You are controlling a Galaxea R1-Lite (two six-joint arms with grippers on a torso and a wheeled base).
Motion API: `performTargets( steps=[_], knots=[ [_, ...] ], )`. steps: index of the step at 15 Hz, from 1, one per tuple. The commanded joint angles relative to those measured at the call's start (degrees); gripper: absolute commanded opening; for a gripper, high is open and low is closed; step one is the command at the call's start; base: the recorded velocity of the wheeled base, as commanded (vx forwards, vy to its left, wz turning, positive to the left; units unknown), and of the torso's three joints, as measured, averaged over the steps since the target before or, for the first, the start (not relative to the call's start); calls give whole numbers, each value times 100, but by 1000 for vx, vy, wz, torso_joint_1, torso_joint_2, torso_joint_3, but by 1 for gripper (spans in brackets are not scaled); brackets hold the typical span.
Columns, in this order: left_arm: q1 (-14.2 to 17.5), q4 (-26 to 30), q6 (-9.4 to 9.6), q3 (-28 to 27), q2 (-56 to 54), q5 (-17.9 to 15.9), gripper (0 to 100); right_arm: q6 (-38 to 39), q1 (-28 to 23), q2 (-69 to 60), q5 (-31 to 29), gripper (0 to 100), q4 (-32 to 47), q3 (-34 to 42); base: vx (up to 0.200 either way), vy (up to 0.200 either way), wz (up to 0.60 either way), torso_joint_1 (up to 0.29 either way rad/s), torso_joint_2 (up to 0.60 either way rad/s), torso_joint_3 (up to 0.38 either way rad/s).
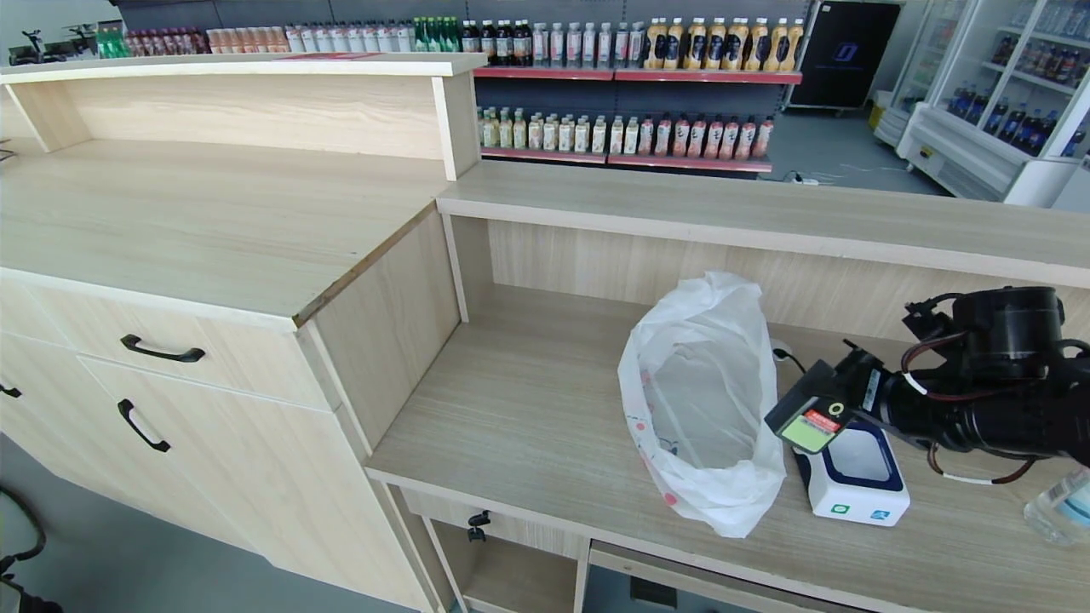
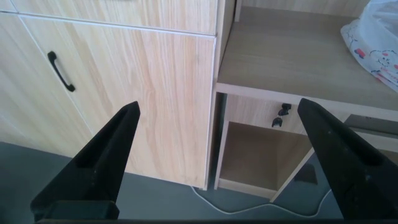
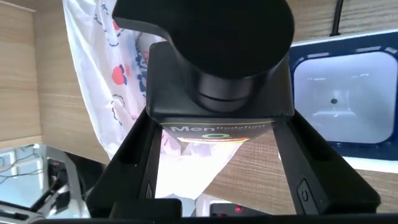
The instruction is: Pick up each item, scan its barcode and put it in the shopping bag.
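My right gripper (image 1: pixel 843 385) is shut on a black container (image 1: pixel 807 419) with a green and red label and a round black cap (image 3: pixel 205 28). It holds the container just above the white and blue barcode scanner (image 1: pixel 854 477), beside the open white shopping bag (image 1: pixel 702 400) on the lower counter. In the right wrist view the container (image 3: pixel 217 93) sits between both fingers (image 3: pixel 134 155), with the scanner window (image 3: pixel 336 99) on one side and the bag (image 3: pixel 115 74) on the other. My left gripper (image 2: pixel 217 162) is open and holds nothing, low in front of the cabinet doors.
A clear water bottle (image 1: pixel 1060 507) lies at the counter's right edge. A raised wooden counter (image 1: pixel 213 221) with drawers and black handles (image 1: pixel 162 349) stands to the left. Under the lower counter there is an open cubby (image 2: pixel 261 155) and a drawer key (image 2: pixel 283 115).
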Motion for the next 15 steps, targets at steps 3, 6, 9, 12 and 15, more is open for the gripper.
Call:
performTargets(
  steps=[3, 6, 9, 12, 15],
  knots=[
    [0, 0, -1, 0, 6, 0, 100, -2412, -140, -1594, -576, 0, 41, 507, 0, 0, 0, 0, 0, 0],
    [0, 0, -1, 0, 6, 0, 100, -3273, -421, -2332, -594, 0, 24, 595, 0, 0, 0, 0, 0, 0],
    [0, 0, -1, 0, 6, 0, 100, -3370, -702, -2385, -594, 0, 217, 727, 0, 0, 0, 0, 0, 0],
    [0, 0, -1, 0, -2, 0, 100, -3221, -685, -2253, -620, 0, -161, 666, 0, 0, 600, -1, -5, 4],
    [0, 0, -1, 0, 6, 0, 100, -3080, -676, -1761, -611, 0, -653, 595, 0, 0, 600, 7, 2, 4]
  ],
)
